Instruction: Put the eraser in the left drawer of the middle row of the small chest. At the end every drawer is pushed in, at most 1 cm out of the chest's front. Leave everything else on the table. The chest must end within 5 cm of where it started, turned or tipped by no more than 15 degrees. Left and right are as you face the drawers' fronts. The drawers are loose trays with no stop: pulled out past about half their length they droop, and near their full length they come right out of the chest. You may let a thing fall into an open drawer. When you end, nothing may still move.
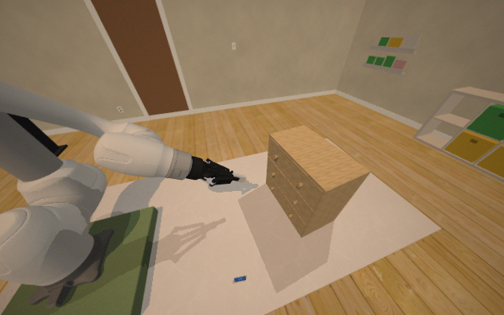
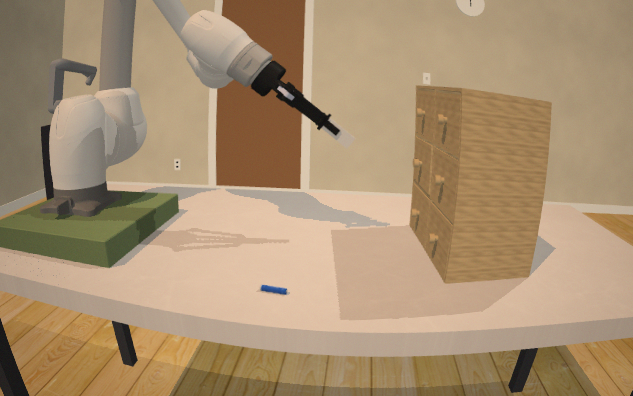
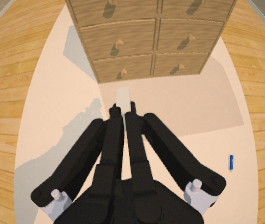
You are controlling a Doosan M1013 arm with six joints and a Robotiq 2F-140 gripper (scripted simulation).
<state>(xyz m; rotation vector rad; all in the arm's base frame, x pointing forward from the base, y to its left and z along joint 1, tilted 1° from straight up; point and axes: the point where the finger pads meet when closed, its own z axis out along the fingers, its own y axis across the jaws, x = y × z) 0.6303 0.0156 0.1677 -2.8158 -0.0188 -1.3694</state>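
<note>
Clenched on the eraser, the gripper (image 2: 336, 132) points at the chest (image 2: 494, 185) front, its target drawer (image 2: 420, 165) ahead and slightly below, while a small blue object lies on the table well short of the chest.

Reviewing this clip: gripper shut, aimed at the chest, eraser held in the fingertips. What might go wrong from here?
1. The shut gripper holds the eraser and points at the chest; a closed-finger hook on a small knob may slip.
2. The chest stands free on the table, so a hard pull might drag or tip it.
3. All drawers look shut; overpulling the stopless middle-left tray could make it droop. A small blue object lies near the table's front edge, where a nudge might knock it off.
</note>
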